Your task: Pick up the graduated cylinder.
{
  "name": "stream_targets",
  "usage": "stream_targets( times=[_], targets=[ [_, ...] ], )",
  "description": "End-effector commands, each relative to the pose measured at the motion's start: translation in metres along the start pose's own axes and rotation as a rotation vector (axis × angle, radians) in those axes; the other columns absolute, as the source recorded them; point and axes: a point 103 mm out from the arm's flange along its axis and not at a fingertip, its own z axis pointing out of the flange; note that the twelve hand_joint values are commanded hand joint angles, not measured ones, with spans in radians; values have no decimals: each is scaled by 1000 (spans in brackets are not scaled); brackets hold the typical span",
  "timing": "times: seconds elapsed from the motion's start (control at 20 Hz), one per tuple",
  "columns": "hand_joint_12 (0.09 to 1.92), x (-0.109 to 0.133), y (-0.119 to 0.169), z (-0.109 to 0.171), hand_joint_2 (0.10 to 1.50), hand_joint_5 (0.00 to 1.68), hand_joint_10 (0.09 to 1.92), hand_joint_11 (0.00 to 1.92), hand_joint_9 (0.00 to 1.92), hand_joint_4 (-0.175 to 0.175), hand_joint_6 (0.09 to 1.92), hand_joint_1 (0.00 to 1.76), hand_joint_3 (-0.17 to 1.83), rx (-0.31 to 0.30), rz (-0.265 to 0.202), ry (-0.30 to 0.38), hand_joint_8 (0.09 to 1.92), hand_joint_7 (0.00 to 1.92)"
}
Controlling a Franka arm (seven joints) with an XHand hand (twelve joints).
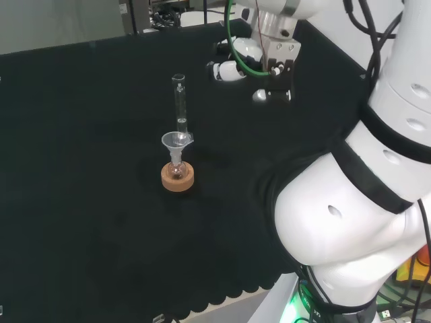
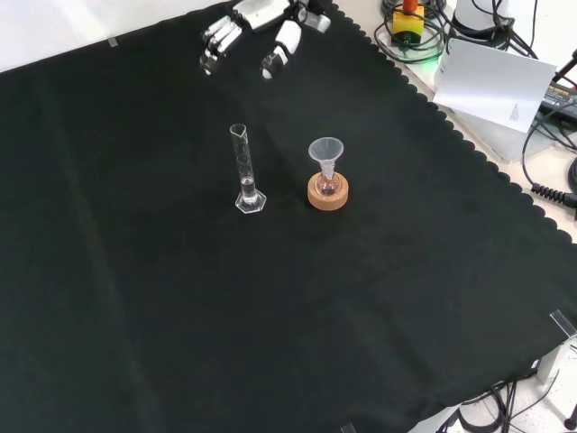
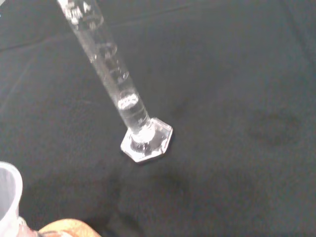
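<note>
Hand [image 2: 257, 27] hovering well apart from graduated cylinder [image 2: 244, 171], fingers relaxed, holding nothing. I see cylinder upright on cloth [image 2: 135, 298], just beside funnel-topped flask [image 2: 325, 171] on cork ring [image 2: 327, 195].

Front view: graduated cylinder [image 2: 243, 171] stands upright on the cloth [image 2: 180, 316] near frame centre, slightly upper left. Just beside it to the right, apart from it, a cork ring [image 2: 327, 194] carries a small flask [image 2: 326, 184] with a funnel [image 2: 325, 152] seated in its neck. Hand [image 2: 257, 27] sits at top of frame, well apart from both. Head view: cylinder stands behind the flask.
</note>
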Motion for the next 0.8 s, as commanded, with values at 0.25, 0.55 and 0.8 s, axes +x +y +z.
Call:
stream_targets(
  times=[0.25, 0.55, 0.8],
  targets=[
    [1401, -6, 15, 34, 1046, 379, 704, 94, 348, -58, 87, 479, 212, 6, -52, 65, 657, 160],
    [1399, 2, 28, 55, 965, 413, 698, 101, 379, -63, 87, 633, 194, 28, -68, 72, 669, 185],
    [1391, 1, 38, 67, 865, 462, 670, 121, 421, -68, 87, 762, 245, 45, -107, 97, 681, 224]
  ],
)
